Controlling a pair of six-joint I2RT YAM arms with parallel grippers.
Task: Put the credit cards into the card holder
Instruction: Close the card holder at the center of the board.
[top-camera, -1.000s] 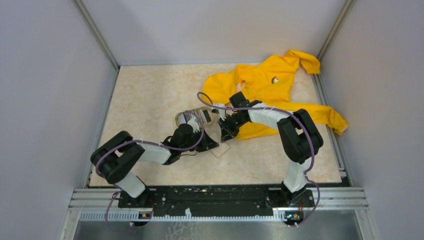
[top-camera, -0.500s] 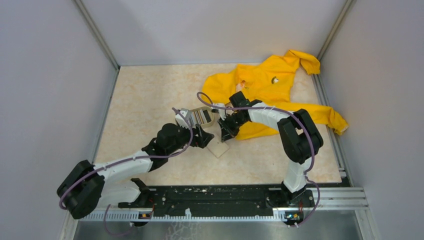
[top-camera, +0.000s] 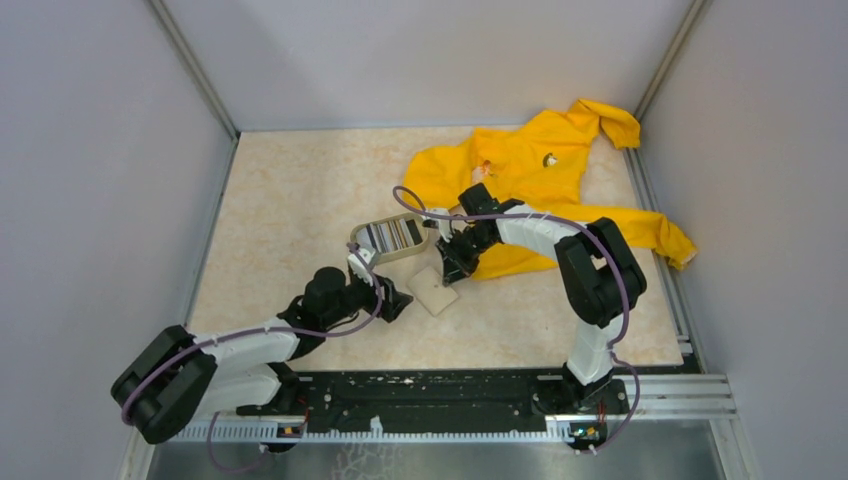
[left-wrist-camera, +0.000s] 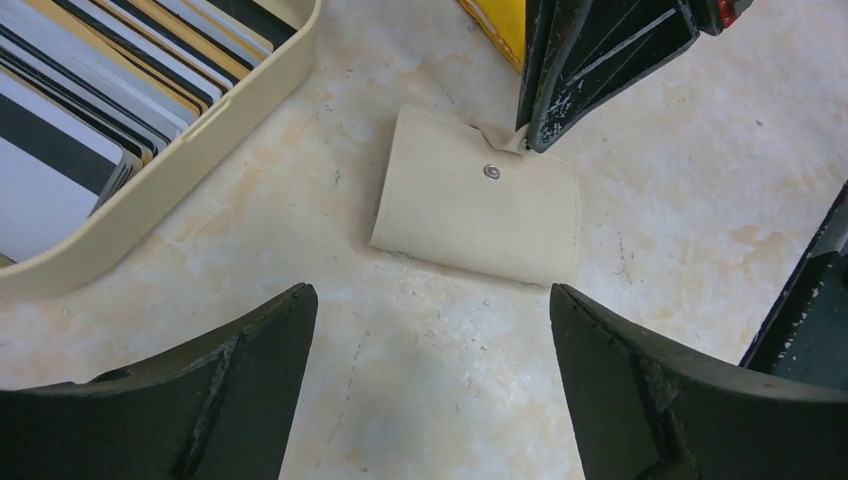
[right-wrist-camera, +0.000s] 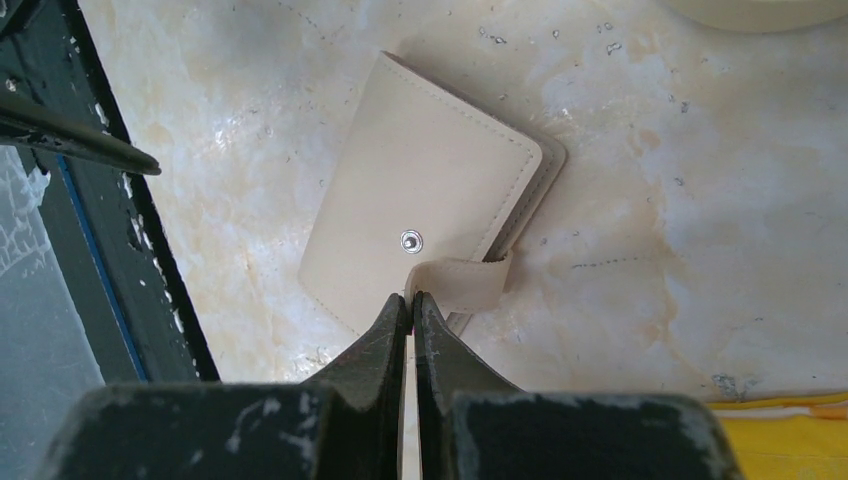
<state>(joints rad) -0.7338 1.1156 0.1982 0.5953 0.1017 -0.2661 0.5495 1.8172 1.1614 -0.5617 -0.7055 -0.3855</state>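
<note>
Left gripper (top-camera: 388, 297) was wide open and empty, low over the table (top-camera: 290, 200) at front-centre. Its tips (left-wrist-camera: 262, 352) were short of the card holder (top-camera: 435, 291), no contact. The holder lay flat and closed, snap face up, between the two grippers and just in front of the tray (top-camera: 356, 240). From the top camera it sat diagonal to the table edges, one corner toward the arm bases. In the left wrist view the card holder (left-wrist-camera: 480, 195) had its long axis across the frame, and the strap (left-wrist-camera: 508, 137) came off the far long edge, pointing away from the left gripper. Right gripper (top-camera: 455, 262) was fully closed on the free end of that strap, unsnapped and lifted off the stud (right-wrist-camera: 410, 241). The right wrist view showed the fingertips (right-wrist-camera: 392, 318) clamped on the strap (right-wrist-camera: 462, 280) right beside the stud, with the body of the card holder (right-wrist-camera: 430, 170) on the table. Credit cards (left-wrist-camera: 100, 70) stood on edge in a packed row inside the tray (left-wrist-camera: 200, 140), whose long axis ran roughly left-right in the top view. Could not pick out the grey or blue one. Yellow garment (top-camera: 530, 165) lay spread at back right, under the right forearm.
</note>
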